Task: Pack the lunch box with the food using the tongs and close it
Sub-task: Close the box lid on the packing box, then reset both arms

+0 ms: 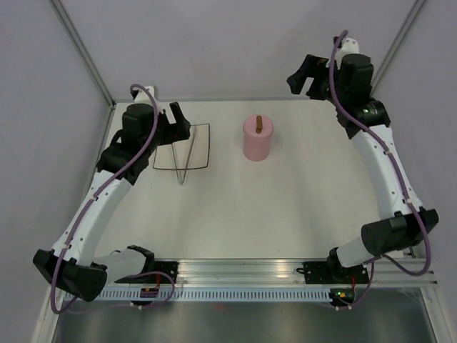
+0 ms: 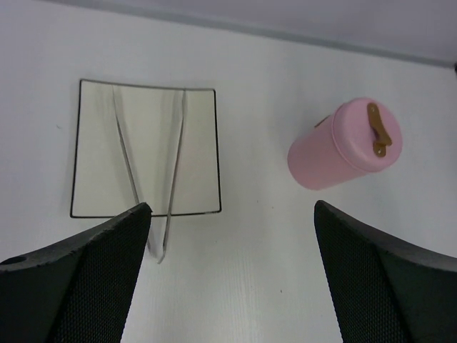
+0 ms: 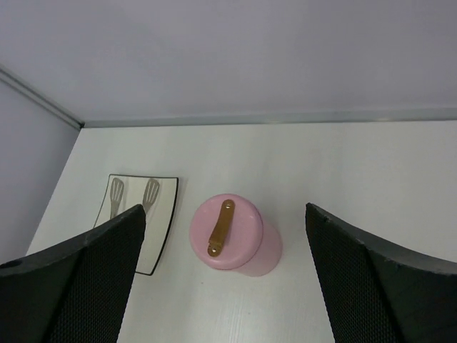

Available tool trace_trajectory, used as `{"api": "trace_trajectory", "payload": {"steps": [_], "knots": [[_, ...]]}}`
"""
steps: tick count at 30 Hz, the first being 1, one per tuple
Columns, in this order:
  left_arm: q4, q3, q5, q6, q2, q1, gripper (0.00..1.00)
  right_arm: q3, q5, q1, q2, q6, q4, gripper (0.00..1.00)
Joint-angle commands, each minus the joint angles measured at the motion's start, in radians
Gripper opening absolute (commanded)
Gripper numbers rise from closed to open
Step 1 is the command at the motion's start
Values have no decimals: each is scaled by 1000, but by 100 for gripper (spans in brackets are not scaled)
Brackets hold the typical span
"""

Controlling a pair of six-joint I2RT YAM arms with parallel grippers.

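Nearest the overhead camera runs the silver metal mounting rail [image 1: 243, 275], and beyond it on the white bench [image 1: 300, 207] stands the tall pink cylindrical lunch box [image 1: 256, 146], upright, its round pink lid [image 1: 250, 128] on top with a small brown wooden handle [image 1: 259, 121]. Left of the lunch box, apart from it, lies the flat white square plate with a black rim [image 1: 202, 146], and the long silvery metal tongs [image 1: 187, 153] rest across it, their joined end jutting past the plate's near edge. No food shows on the plate; whether it sits inside the lunch box cannot be seen. The left claw [image 1: 181, 121] hangs left of the lunch box, over the plate's far corner; the right claw [image 1: 305, 78] is raised behind and to the right of it. From the left wrist, the left claw [image 2: 232, 279] is spread wide and empty, with the tongs [image 2: 153, 171] lying left of the lunch box [image 2: 343, 146] ahead. From the right wrist, the right claw [image 3: 225, 286] is likewise spread around nothing, high above the lid [image 3: 239, 221]. The packing looks finished, by my judgement. The danger is a lid merely laid on rather than seated: an arm sweeping past the tall lunch box could topple it and spill the contents, or catch the overhanging tongs and drag the plate.
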Motion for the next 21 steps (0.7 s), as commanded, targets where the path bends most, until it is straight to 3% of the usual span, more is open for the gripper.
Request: {"api": "trace_trajectory", "payload": {"steps": [1,5,8,11,13,16,21], "knots": [[74,42,18,112,-110,49,100,-77,21,-32,-166,-124,1,98],[129,-13,56,157,-170,72,100,-314,106,-32,-342,-206,63,98],[207,-117,82,120,-266,79,100,-590,154,-33,-496,-191,163,98],[342,-374,38,42,-419,87,100,-829,249,-33,-651,-154,353,98],[365,-455,-14,-3,-522,92,100,-930,339,-33,-745,-110,419,98],[329,-576,-132,-98,-610,92,100,-1121,452,-33,-833,-11,505,98],[189,-691,-42,-143,-676,93,100,-1255,405,-33,-931,88,544,98]]}}
